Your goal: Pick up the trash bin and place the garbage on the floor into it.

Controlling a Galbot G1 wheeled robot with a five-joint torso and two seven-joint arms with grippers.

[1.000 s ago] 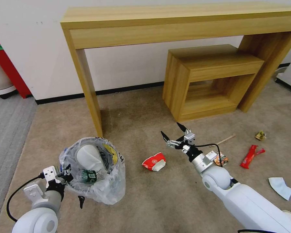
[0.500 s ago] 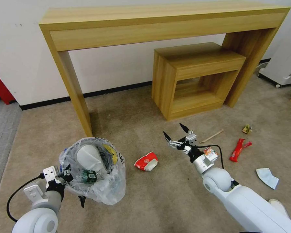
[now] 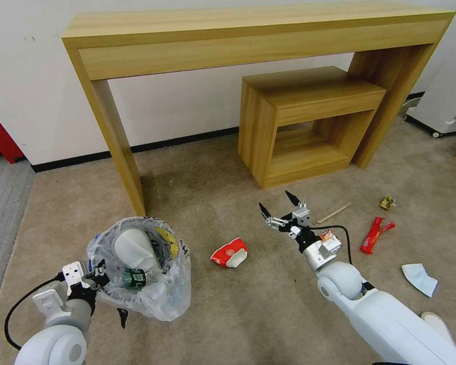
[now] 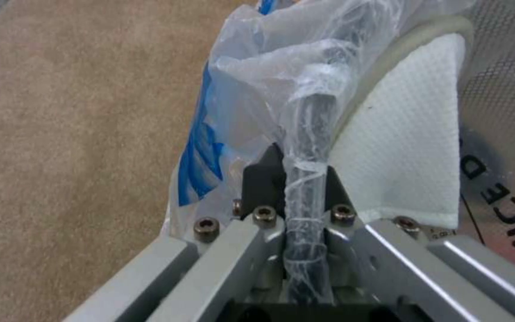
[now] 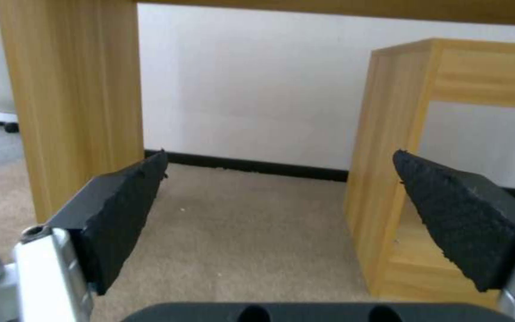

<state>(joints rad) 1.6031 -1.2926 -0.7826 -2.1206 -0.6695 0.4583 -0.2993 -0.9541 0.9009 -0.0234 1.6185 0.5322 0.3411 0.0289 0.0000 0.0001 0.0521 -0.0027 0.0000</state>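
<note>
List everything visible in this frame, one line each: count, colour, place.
Trash bin: one, dark with clear bag, held above beige floor, holding white slipper and small bottle.
Paper cup: one, red-white, on its side between the claws.
Wooden stick: one, tan, beyond right claw.
Red wrapper: one, right.
Snack packet: one, orange, partly behind right wrist.
White tissue: one, far right.
Crumpled scrap: one, yellowish.
Console table: one, wood; smaller wooden stand beneath.
Left claw: shut on bin rim.
Right claw: open, above floor.
</note>
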